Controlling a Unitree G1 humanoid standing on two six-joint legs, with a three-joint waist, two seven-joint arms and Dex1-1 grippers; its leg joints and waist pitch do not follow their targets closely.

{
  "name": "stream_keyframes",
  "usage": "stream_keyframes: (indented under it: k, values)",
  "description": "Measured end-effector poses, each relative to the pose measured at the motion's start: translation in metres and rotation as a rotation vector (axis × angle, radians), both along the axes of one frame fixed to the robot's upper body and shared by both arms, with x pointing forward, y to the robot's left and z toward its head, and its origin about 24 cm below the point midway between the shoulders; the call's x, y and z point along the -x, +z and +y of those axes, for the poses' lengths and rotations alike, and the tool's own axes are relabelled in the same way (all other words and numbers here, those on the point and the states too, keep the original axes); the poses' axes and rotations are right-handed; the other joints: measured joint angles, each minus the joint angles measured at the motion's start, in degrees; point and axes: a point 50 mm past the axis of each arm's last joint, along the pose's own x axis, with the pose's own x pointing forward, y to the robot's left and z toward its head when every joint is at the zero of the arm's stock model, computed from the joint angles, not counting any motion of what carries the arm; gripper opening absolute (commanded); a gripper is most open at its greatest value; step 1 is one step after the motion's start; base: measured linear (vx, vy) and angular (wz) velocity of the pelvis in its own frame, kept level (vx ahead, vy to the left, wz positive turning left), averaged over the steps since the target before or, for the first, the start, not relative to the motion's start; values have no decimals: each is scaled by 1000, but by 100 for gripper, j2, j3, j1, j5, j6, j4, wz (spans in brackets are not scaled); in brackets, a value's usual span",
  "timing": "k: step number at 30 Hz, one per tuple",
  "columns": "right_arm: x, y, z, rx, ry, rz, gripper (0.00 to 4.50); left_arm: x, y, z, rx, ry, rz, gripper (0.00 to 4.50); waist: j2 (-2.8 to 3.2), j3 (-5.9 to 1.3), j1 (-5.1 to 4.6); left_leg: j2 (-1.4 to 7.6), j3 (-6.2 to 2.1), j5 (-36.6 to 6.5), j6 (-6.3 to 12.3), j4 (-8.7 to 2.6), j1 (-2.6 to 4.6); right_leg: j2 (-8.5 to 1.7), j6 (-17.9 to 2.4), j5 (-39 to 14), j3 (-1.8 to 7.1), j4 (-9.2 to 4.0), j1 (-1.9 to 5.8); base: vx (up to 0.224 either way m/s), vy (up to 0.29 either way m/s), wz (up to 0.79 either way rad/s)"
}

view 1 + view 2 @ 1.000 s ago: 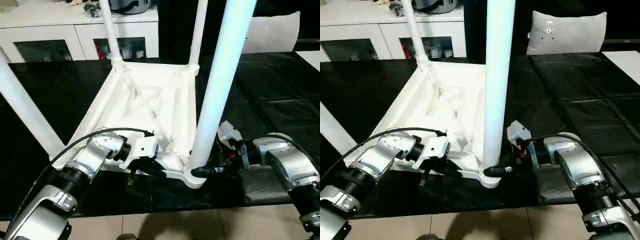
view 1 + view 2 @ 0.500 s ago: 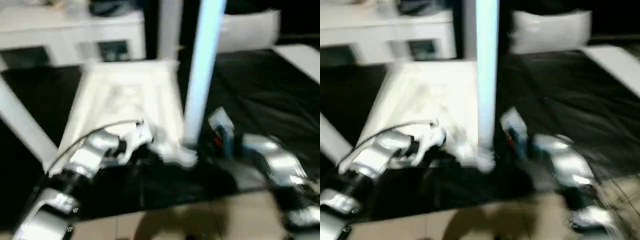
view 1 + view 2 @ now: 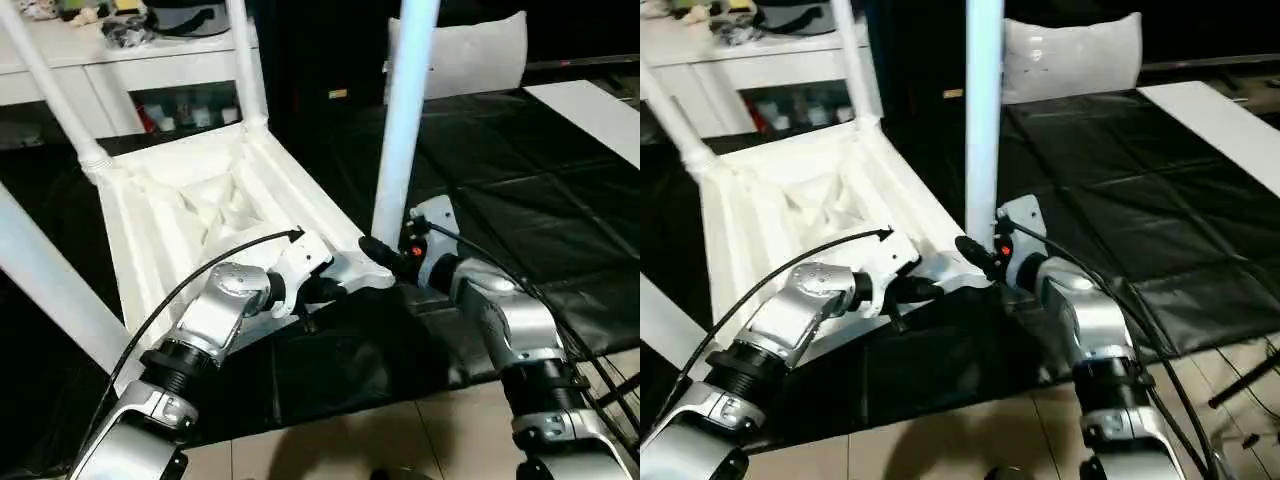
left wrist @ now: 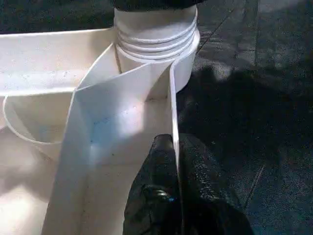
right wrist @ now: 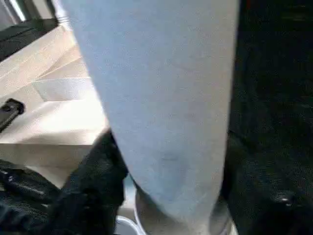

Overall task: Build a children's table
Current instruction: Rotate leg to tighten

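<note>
Tabletop [image 3: 190, 215] lies upside down on the black mat [image 3: 520, 190], ribbed underside up, tilted w/ its near corner at the mat's front edge. Step in hand, by the look of it: seating the last leg [image 3: 402, 120] in the near-right corner socket [image 4: 156, 44].

Left gripper [image 3: 318, 290] is clamped on the tabletop's thin side wall close to that socket; in the left wrist view one black finger [image 4: 156, 200] sits inside the wall and the other outside, pinching it. Right gripper [image 3: 385, 255] is at the foot of the leg, just above the socket; a black finger [image 5: 98, 181] wraps one side of the tube in the right wrist view, so it reads as closed round the leg, though the far finger is hidden.

Next move prob. calls for holding the tabletop steady w/ the left while the right presses or turns the leg fully home, keeping the leg straight in the socket. Whether it's already seated: can't tell.

Count:
- 1 tabletop
- 4 legs, all standing up from corners
- 2 grippers
- 1 cabinet [image 3: 60, 85] behind
- 1 pillow [image 3: 470, 55] at the back
</note>
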Motion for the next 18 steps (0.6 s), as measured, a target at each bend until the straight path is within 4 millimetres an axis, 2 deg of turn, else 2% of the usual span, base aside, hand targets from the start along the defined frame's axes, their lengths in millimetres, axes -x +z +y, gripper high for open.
stream_keyframes:
  k: [6, 8, 10, 14, 18]
  values:
    - [15, 2, -21, 23, 168, -32, 378, 3, 1, 11, -32, -105, -27, 0, 9, 4, 173, 2, 0, 4, 3, -13, -2, 3, -2, -1, 0, 2, -9, 0, 0, 0]
    - [23, 3, -30, 69, 286, -26, 386, 7, 0, 17, -39, -173, -38, 0, 17, 5, 248, -3, 1, 4, 3, -11, -2, 0, -1, -1, 6, 1, -5, 0, 0, 0]
    - [27, 4, -34, 101, 367, -12, 413, 9, 1, 21, -50, -217, -42, 0, 17, 5, 307, -3, 1, 3, 3, -7, -3, 0, -1, -1, 9, 1, -4, 0, 0, 0]
    - [34, 6, -40, 135, 519, 10, 413, 14, 2, 30, -79, -320, -32, 0, 16, 5, 422, -2, 4, 4, 2, -6, 0, 0, -1, -1, 12, 5, -1, 0, 0, 0]
    - [40, 9, -43, 129, 648, 35, 375, 18, 3, 38, -101, -416, -22, 0, 16, 5, 509, -1, 4, 4, 3, -6, 1, 0, -1, -1, 14, 7, 0, 0, 0, 0]
